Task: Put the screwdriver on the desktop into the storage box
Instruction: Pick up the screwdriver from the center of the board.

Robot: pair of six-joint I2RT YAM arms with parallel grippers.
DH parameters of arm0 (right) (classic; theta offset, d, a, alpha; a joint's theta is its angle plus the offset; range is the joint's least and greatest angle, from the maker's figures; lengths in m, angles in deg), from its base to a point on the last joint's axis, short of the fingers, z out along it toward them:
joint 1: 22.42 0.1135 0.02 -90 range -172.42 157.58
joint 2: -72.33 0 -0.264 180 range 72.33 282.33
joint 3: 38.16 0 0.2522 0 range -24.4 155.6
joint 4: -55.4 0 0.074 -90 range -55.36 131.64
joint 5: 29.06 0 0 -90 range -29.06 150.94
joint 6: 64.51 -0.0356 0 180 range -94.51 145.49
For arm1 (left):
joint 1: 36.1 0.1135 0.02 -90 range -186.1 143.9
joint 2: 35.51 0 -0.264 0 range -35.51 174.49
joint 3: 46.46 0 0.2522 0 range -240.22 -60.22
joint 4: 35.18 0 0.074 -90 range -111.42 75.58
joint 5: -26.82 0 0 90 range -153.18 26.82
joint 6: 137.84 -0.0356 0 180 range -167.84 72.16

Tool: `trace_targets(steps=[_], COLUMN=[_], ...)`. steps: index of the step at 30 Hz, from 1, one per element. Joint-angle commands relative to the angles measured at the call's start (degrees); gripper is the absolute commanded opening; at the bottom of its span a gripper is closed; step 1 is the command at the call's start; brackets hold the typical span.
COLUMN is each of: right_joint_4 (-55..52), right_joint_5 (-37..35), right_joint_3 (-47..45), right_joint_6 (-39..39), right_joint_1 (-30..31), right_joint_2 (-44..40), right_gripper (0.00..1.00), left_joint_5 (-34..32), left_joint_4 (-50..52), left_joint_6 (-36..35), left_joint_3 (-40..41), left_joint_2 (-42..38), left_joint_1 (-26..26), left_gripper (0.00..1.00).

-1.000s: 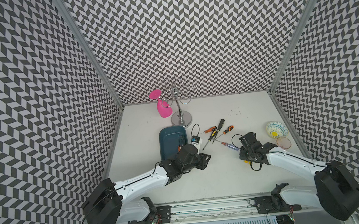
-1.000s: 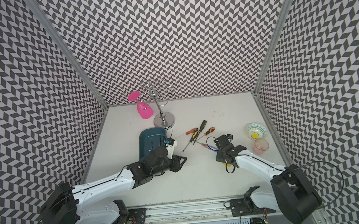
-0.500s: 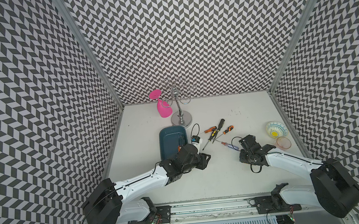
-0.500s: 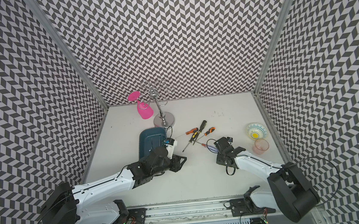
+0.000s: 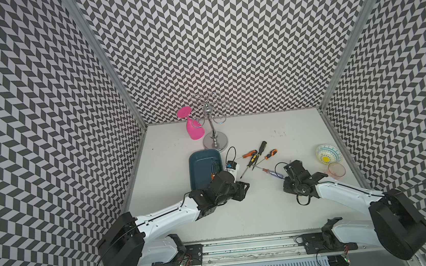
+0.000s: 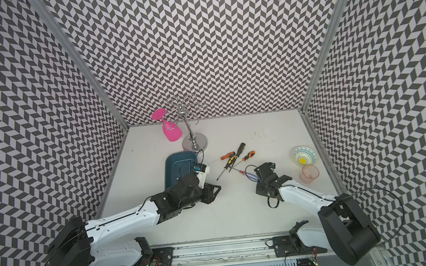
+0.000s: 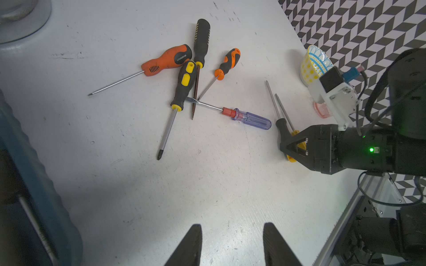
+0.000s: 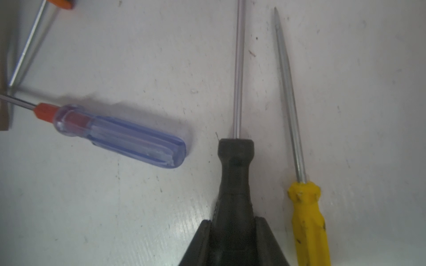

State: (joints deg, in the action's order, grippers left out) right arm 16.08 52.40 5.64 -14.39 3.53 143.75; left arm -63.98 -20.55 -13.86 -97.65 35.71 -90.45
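Note:
My right gripper (image 8: 232, 224) is shut on the handle of a black screwdriver (image 8: 235, 184), one finger on each side and the steel shaft pointing away from it. In the left wrist view the same right gripper (image 7: 288, 140) sits low over the white desktop (image 7: 207, 184) with that black screwdriver (image 7: 282, 125). The dark teal storage box (image 5: 199, 167) lies to the left, with a long tool inside it. My left gripper (image 7: 230, 230) hangs open and empty over bare desktop beside the box. From above, the right gripper (image 5: 290, 171) covers the held handle.
A yellow screwdriver (image 8: 309, 218) and a clear blue one (image 8: 119, 135) lie close on either side of the held one. Several more are piled mid-table (image 5: 256, 156). A patterned bowl (image 5: 328, 153) and a pink cup (image 5: 336, 170) stand at right. A metal rack (image 5: 215, 138) holds a pink goblet (image 5: 194, 126).
The right gripper has edged a little to the left and its jaws have closed on the black screwdriver's handle. The left arm has not moved.

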Motion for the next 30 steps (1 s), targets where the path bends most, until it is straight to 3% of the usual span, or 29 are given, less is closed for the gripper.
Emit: trace_targets(steps=[1,8,16,22,30], right_joint_4=[-0.25,1.24,10.26,18.12,26.12], right_joint_5=[0.47,5.07,13.84,19.86,23.64], right_joint_3=[0.56,2.11,1.29,-1.00,-3.01], right_joint_6=[1.03,6.11,11.61,13.05,13.29], right_joint_1=[-0.20,0.12,4.01,8.70,16.02], right_joint_2=[-3.70,-11.86,-23.10,-27.90,-28.26], right_gripper=[0.14,0.12,0.11,0.11,0.10], left_joint_5=[-1.22,-1.37,2.78,8.14,18.48], left_joint_4=[-1.19,-1.72,-5.23,-10.35,-22.55], left_joint_6=[0.37,0.84,1.79,2.59,5.11], left_joint_3=[0.86,0.78,0.60,1.44,5.22], left_joint_2=[-2.17,-5.35,-8.88,-10.29,-10.85], left_joint_1=[-0.06,1.00,3.43,4.59,5.81], left_gripper=[0.47,0.47,0.56,0.61,0.65])
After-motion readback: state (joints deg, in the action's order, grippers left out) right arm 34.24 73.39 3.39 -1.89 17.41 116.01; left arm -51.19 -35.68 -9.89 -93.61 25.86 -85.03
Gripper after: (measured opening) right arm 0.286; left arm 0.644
